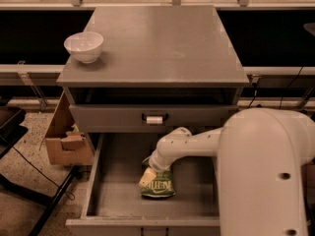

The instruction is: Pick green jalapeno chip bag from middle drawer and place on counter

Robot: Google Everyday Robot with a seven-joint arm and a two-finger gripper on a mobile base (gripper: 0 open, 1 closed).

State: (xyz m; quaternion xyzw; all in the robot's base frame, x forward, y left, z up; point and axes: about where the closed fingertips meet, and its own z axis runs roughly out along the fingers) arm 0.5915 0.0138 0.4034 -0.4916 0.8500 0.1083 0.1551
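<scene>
The green jalapeno chip bag (158,187) lies flat on the floor of the open middle drawer (115,195), near its centre. My gripper (147,177) reaches down into the drawer from the right and sits at the bag's upper left corner, touching or just above it. The white arm and wrist (170,149) hide the bag's far edge. The counter (157,43) is the grey top slab above the drawer.
A white bowl (84,45) stands on the counter's left side. The closed drawer front with a black handle and white tag (154,119) is just above the open drawer. A cardboard box (66,141) sits on the floor to the left. My large white arm housing (268,176) fills the lower right.
</scene>
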